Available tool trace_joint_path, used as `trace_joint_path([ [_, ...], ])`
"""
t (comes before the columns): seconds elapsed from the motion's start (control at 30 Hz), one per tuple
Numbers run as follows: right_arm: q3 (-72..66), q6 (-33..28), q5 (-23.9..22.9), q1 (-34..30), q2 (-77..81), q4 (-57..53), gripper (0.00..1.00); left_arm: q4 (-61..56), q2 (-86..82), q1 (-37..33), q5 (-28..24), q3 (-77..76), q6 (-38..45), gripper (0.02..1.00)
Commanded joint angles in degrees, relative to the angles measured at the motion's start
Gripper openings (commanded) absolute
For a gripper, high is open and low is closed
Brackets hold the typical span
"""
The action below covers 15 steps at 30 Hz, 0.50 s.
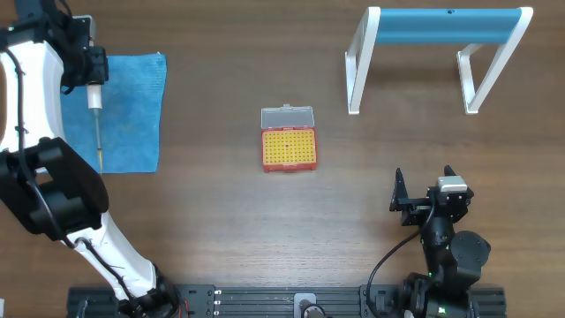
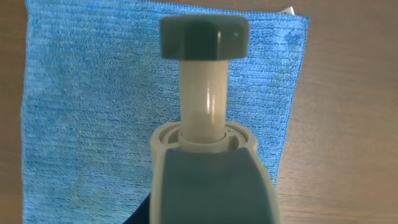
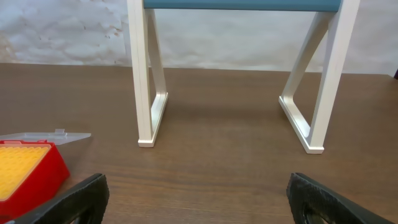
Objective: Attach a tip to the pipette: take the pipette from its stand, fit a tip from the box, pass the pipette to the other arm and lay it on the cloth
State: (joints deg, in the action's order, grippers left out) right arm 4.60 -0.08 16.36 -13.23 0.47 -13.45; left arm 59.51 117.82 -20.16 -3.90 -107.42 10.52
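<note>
Two arms on my rig, only one busy. Left gripper [image 1: 86, 69] is over the blue cloth [image 1: 132, 106] at the table's [image 1: 221, 238] far left, clamped on the upper body of the pipette [image 1: 95, 115]. The shaft runs back toward the arm's base, and the yellow tip [image 1: 100, 160] on its end sits over the cloth's near edge. I can't tell if the pipette touches the cloth or hangs just above it. From the left wrist I see the pipette [image 2: 205, 106] close up, plunger knob on top, cloth [image 2: 81, 99] spread behind it.

Right gripper [image 1: 424, 187] is parked near its base, jaws wide apart and holding nothing – same in its wrist view [image 3: 199, 202].

Tip box [image 1: 289, 147] sits mid-table, lid open, full of yellow tips, well apart from both grippers. The stand [image 1: 441, 26] – white legs, blue bar – is at the far right.
</note>
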Motion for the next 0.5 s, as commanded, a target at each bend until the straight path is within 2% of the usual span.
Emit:
trace_joint_path([
  [0.03,-0.3,0.6,-0.7,-0.2,-0.2,0.2,0.934,-0.4,1.4,1.4,-0.8,-1.7,-3.2,0.027],
  [0.5,-0.3,0.6,-0.7,-0.2,-0.2,0.2,0.932,-1.8,13.8,3.0,-0.8,-9.8,-4.5,0.027],
])
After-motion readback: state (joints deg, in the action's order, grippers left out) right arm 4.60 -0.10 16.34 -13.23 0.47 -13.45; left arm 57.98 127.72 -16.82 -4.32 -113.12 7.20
